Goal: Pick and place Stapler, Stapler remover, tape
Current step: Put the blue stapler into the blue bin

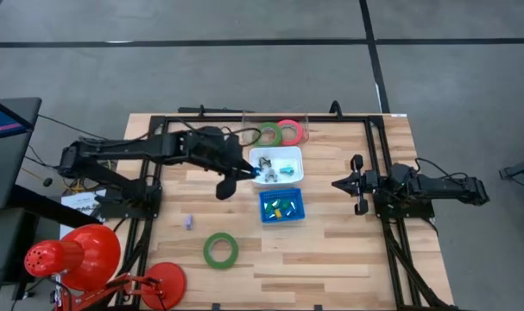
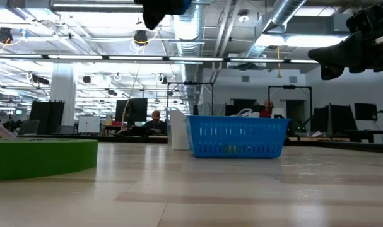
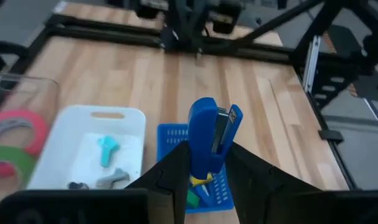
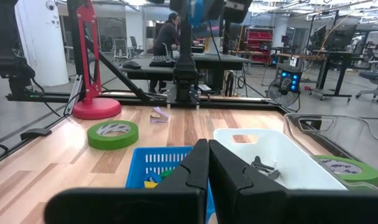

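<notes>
My left gripper is shut on a blue stapler and hangs above the near left corner of the white tray, beside the blue basket. A teal stapler remover lies in the white tray. One green tape ring lies flat on the table toward the near edge. Another green tape ring and a pink-red one lie in a clear box at the far edge. My right gripper waits shut at the table's right side. My left gripper pinches the stapler's lower end between its two fingers, one on each flat side. The fingers come from the table's left, slanting down. The stapler sticks out past the fingertips, its metal jaw side turned to one side, lifted clear of tray and basket.
The blue basket holds small coloured pieces. Grey metal bits lie in the white tray. A small purple piece lies on the wood, and a red lamp stands at the near left corner. Black frame rails run round the table.
</notes>
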Tool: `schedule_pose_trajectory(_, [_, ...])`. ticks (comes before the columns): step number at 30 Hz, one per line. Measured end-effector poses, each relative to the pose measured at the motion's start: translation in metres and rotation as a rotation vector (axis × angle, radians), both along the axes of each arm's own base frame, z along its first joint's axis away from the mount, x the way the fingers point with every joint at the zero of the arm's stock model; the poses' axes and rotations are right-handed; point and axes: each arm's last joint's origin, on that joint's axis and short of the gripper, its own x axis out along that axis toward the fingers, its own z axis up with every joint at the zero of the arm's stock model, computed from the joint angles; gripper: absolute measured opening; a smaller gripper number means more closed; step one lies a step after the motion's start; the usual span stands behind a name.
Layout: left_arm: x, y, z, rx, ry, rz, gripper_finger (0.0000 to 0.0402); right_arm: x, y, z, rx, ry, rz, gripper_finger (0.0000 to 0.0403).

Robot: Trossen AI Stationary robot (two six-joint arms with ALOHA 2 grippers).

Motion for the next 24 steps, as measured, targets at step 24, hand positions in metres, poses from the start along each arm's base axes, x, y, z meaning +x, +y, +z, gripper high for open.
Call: schedule_pose_trajectory(24, [0.064, -0.004, -0.087, -0.036, 0.220, -0.077, 0.0090, 0.000, 0.000, 0.000, 0.000, 0.000, 0.000, 0.0001])
